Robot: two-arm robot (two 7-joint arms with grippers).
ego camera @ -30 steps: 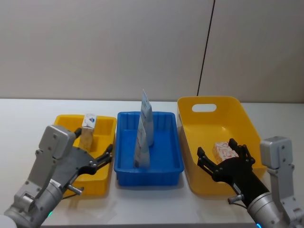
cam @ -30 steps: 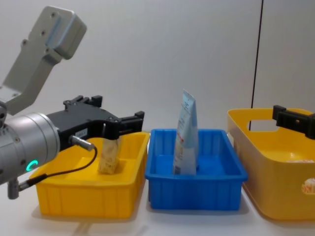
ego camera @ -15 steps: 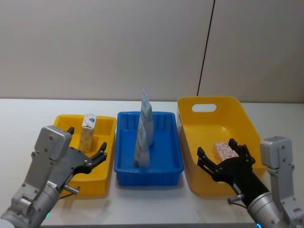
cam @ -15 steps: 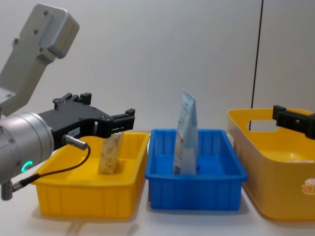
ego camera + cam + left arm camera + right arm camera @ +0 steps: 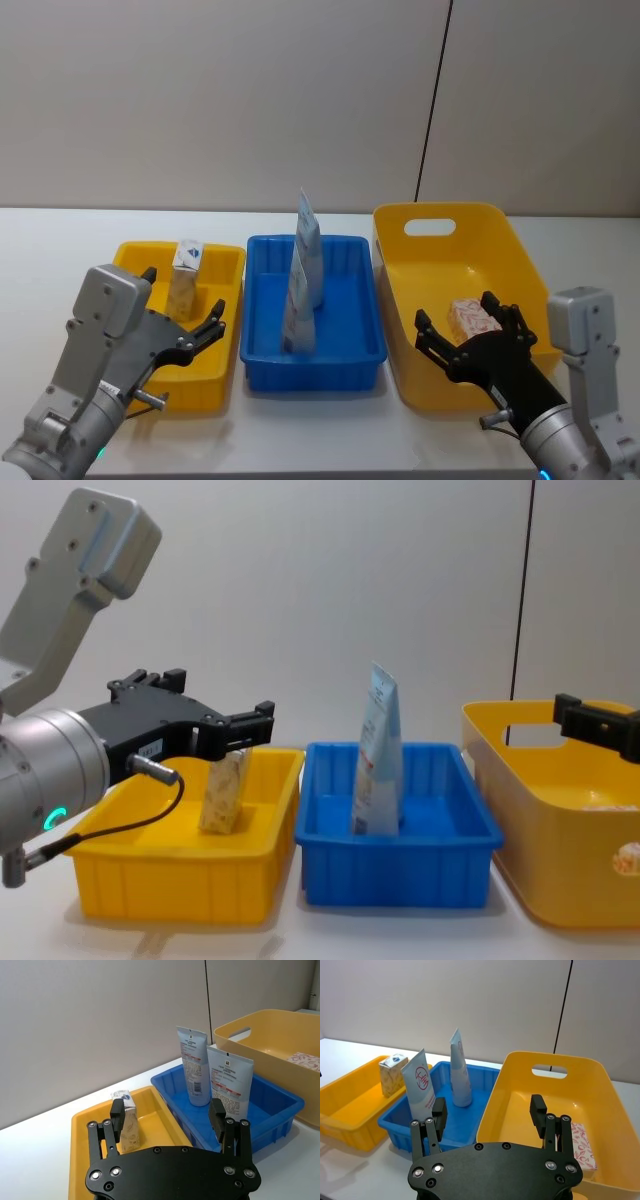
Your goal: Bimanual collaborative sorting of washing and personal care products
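Since a second ago the left end effector (image 5: 188, 298) has moved only slightly, staying over the left yellow bin (image 5: 140, 250), and it has barely shifted in the last half second. The right end effector (image 5: 456, 310) has not moved.

Both have their fingers spread apart and hold nothing. The beige-yellow packet (image 5: 186, 270) stands upright in the left yellow bin, just beyond the left fingertips. A pale-blue tube (image 5: 308, 235) stands toward the far side of the blue bin (image 5: 310, 375), with a wider pale-blue pouch (image 5: 298, 310) upright nearer the robot. The white carton with red-orange leaf print (image 5: 465, 318) lies flat on the floor of the large yellow bin (image 5: 470, 250) on the right, close under the right fingers but apart from them in the right wrist view.

Every product seems to sit in a bin, so the step in hand looks like a clean retreat. To do it well, the left arm should draw straight back and upward with its fingers kept wide. The packet is tall and narrow, and a brush from a fingertip would likely tip it. The right arm should lift clear of the bin's near wall before swinging away, or it may drag the bin across the bench (image 5: 60, 240).
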